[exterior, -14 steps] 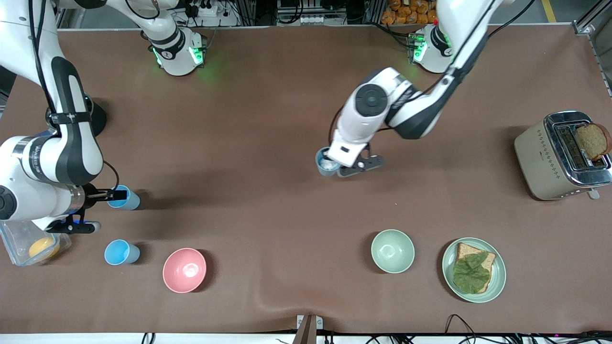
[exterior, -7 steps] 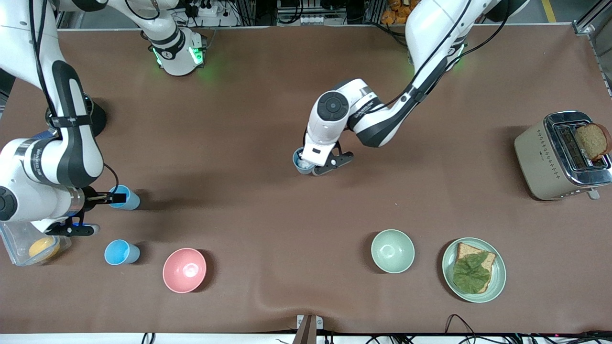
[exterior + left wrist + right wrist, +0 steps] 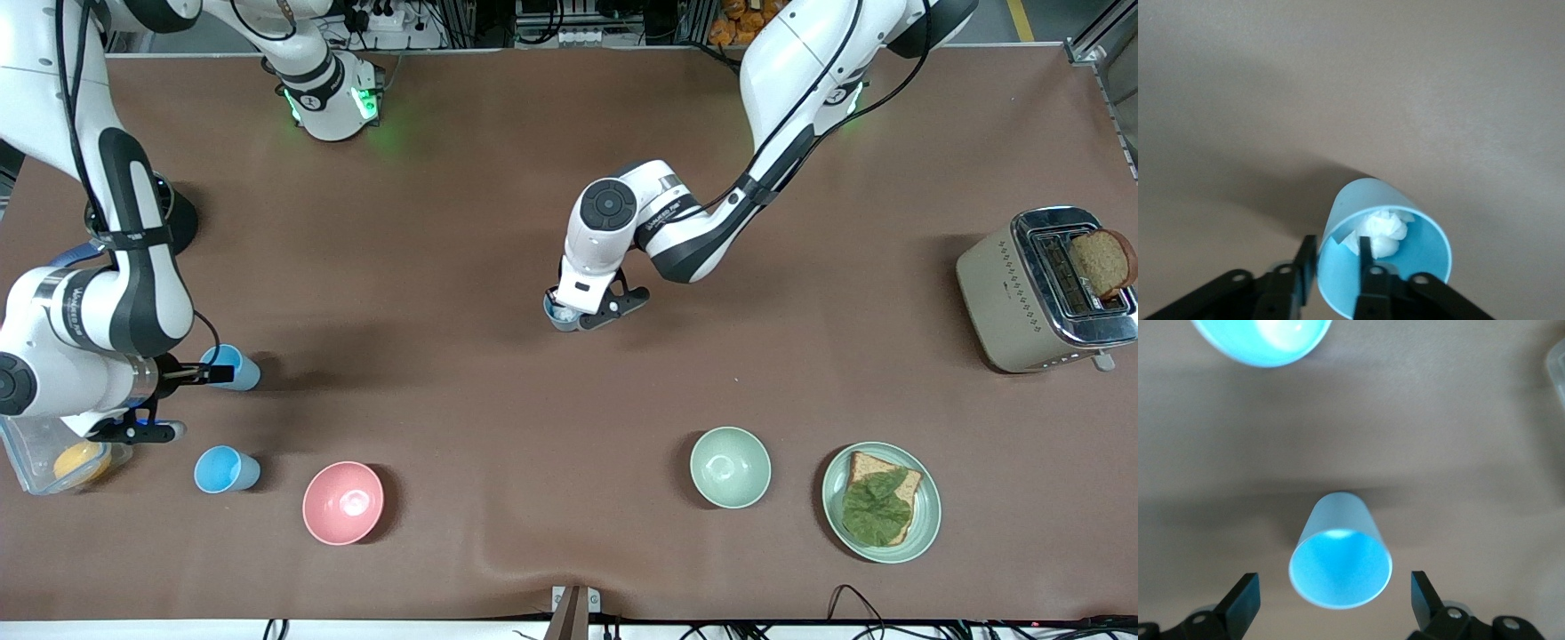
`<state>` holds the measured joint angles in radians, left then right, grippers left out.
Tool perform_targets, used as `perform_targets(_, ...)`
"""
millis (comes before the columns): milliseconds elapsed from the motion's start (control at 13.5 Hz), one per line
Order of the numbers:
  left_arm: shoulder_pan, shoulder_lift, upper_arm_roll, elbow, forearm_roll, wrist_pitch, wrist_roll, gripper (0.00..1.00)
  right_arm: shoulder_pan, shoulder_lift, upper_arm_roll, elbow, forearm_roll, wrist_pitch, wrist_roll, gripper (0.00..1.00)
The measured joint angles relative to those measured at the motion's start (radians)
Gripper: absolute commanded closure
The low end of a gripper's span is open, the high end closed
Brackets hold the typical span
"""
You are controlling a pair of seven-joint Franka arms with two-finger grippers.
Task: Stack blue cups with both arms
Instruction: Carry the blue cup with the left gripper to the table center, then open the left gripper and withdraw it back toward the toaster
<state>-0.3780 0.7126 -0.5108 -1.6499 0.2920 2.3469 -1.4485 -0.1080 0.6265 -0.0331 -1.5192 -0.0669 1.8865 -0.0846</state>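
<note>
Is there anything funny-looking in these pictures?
Yes. The cup the left gripper is letting go of has crumpled white stuff inside, maybe tissue, which could block stacking. The right gripper is open around an empty cup.

**A:** what was on the table in that shot?

**B:** the left gripper [image 3: 578,313] was over mid-table, opening at the rim of a greyish blue cup [image 3: 558,313]. The right gripper [image 3: 206,375] sat at a second blue cup [image 3: 229,367] toward the right arm's end of the table.

**A:** and the third?

**B:** third blue cup [image 3: 226,468] stood nearer the camera, beside the pink bowl [image 3: 343,502].
</note>
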Motion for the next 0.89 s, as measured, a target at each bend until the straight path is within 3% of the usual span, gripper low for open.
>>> perform_targets(222, 0.017, -0.05, 0.001, 0.029, 0.001, -0.039, -0.001, 0.0, -0.036, 0.04, -0.001, 0.0, 0.0, 0.048, -0.059, 0.0)
perform_targets(519, 0.115, -0.258, 0.004, 0.049, 0.006, -0.204, 0.039, 0.0, -0.044, 0.048, 0.002, 0.004, 0.001, -0.012, -0.064, 0.0)
perform_targets(667, 0.187, -0.349, 0.006, 0.047, 0.008, -0.294, 0.15, 0.0, -0.044, 0.047, 0.002, 0.005, 0.001, -0.036, -0.065, 0.0)
perform_targets(889, 0.333, -0.427, 0.01, 0.045, 0.009, -0.43, 0.47, 0.0, -0.047, 0.048, 0.001, 0.001, 0.001, -0.056, -0.067, 0.0)
